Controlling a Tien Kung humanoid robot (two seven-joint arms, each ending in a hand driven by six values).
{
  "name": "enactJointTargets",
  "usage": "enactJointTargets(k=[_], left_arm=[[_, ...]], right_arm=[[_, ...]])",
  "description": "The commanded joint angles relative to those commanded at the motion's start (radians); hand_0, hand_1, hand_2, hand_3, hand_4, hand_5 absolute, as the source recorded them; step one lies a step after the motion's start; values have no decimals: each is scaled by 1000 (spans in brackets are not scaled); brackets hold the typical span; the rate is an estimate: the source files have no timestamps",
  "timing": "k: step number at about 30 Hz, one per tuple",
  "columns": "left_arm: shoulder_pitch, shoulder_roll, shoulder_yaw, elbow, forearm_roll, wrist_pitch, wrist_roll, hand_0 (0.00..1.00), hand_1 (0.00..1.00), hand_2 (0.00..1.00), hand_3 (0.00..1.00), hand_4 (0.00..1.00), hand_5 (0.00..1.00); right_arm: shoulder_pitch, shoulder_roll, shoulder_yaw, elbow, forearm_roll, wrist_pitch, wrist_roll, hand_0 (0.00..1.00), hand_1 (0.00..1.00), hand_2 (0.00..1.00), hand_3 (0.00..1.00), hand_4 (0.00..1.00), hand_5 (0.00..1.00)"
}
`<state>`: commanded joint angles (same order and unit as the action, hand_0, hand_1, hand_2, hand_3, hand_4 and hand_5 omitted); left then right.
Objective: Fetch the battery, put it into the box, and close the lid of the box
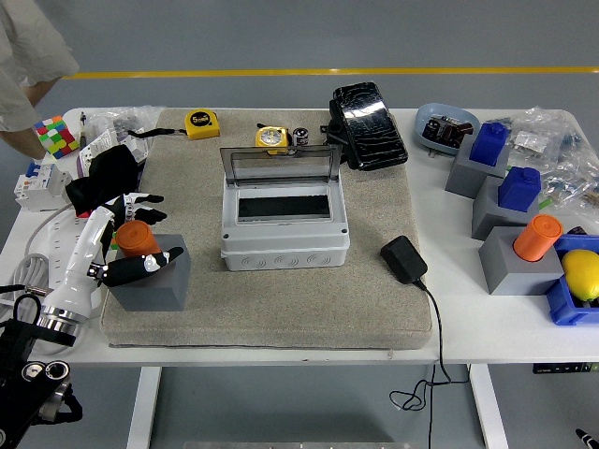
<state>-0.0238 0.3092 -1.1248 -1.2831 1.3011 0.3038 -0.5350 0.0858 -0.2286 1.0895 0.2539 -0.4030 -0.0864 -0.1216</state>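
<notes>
An orange cylinder [137, 238] stands in a grey block holder [153, 279] at the left of the grey mat. My left hand [138, 236] reaches in from the lower left. Its fingers [142, 200] are spread behind the cylinder and its thumb [142, 266] lies in front of it on the block, so it is not closed on the cylinder. The grey box [285, 245] sits at the mat's middle, with its clear lid [281, 166] standing upright and open. The inside looks empty. A small dark cylinder [300, 137] lies behind the box.
A person's shorts show at the top left, near a colour cube [54, 136]. Two yellow tape measures [201, 123], a black case [370, 126] and a black adapter [404, 259] lie around the box. Grey blocks with blue bottles [489, 143], an orange cylinder [536, 237] and a lemon [582, 273] stand at the right.
</notes>
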Motion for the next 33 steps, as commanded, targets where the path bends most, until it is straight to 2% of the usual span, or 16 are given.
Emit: enactJointTargets(k=[11,12,17,18,23,24,29,30,33], left_arm=[[-13,-19,9,11,-38,-11,-1,444,473,464,575,998,2],[-13,-19,9,12,-39,-11,-1,271,398,449,559,998,2],[-15,-19,10,16,-41,-3,-8,271,398,449,559,998,2],[-16,-19,10,17,-41,-3,-8,161,302,422,531,998,2],[-19,-21,17,24,-36,1,-11,161,302,422,531,998,2],[-20,-22,17,25,-36,3,-13,55,162,374,486,998,2],[-27,-28,24,40,-45,16,-37,55,162,374,486,998,2],[-29,-29,25,44,-46,19,-41,24,92,265,339,998,2],[-36,-32,32,51,-51,26,-55,24,92,265,339,998,2]], right_arm=[[2,0,1,0,2,0,1,655,660,660,538,961,411],[2,0,1,0,2,0,1,657,660,660,538,962,411],[2,0,0,0,3,0,1,657,660,660,538,962,411],[1,0,0,0,3,0,1,656,660,660,538,962,411],[1,0,-1,0,3,0,0,656,660,660,538,962,411],[1,0,-2,0,3,0,0,655,660,660,539,962,410],[3,0,-2,1,4,0,1,655,660,660,539,962,410],[3,0,-2,0,4,0,0,655,659,660,539,962,409],[4,-1,-4,0,4,0,-1,655,659,660,539,962,409]])
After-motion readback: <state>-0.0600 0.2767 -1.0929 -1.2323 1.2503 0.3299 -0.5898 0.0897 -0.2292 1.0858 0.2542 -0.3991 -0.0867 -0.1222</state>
